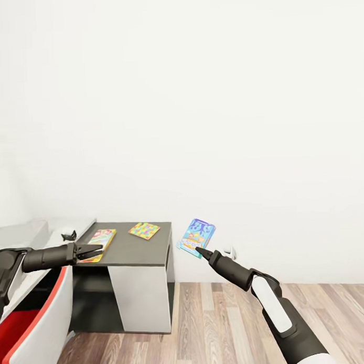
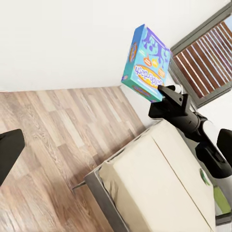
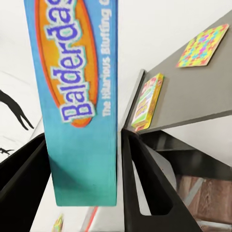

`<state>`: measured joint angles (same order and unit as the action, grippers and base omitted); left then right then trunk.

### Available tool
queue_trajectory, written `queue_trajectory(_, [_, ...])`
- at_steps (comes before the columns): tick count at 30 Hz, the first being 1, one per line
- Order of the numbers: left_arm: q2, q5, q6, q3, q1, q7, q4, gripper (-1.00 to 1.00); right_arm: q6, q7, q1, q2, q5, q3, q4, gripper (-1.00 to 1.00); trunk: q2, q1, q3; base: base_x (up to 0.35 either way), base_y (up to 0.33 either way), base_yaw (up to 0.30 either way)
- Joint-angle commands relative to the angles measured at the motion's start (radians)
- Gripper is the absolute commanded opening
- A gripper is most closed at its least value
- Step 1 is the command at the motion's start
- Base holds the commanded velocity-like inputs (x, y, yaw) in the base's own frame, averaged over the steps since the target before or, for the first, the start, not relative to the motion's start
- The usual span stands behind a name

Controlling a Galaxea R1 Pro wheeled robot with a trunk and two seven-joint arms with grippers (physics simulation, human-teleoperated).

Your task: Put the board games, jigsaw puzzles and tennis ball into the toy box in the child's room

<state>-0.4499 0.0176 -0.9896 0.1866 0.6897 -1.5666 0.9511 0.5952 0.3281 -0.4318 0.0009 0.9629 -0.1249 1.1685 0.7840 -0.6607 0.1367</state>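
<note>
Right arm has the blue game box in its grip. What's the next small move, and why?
Probably carry it left, toward the desk. The right gripper holds the blue game box in the air past the dark desk wing, over the floor. The grey bin isn't in sight, so turn toward the rest of the desk to find it.

Bedroom: bed (image 2: 159, 188), desk (image 1: 137, 246), games.

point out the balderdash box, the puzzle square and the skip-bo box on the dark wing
Balderdash box (image 1: 197, 236), head view, front face.
Puzzle square (image 1: 144, 230), head view, centre.
Skip-Bo box (image 1: 100, 242), head view, lid.
</note>
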Motion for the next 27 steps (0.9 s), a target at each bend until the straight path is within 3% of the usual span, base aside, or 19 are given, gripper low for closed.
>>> queue_trajectory(1, [0.0, -0.001, -0.011, 0.0, 0.001, -0.004, 0.0, 1.0, 0.005, 0.0, -0.001, 0.0, 0.005, 0.001, 0.0, -1.0, -0.006, 0.004, -0.002, 0.001, 0.0, 0.29])
queue_trajectory(27, [0.0, -0.004, -0.011, -0.001, 0.001, -0.004, 0.0, 1.0, 0.005, 0.002, -0.001, -0.004, 0.005, -0.001, 0.0, -1.0, -0.188, 0.103, -0.083, 0.0, 0.0, 0.29])
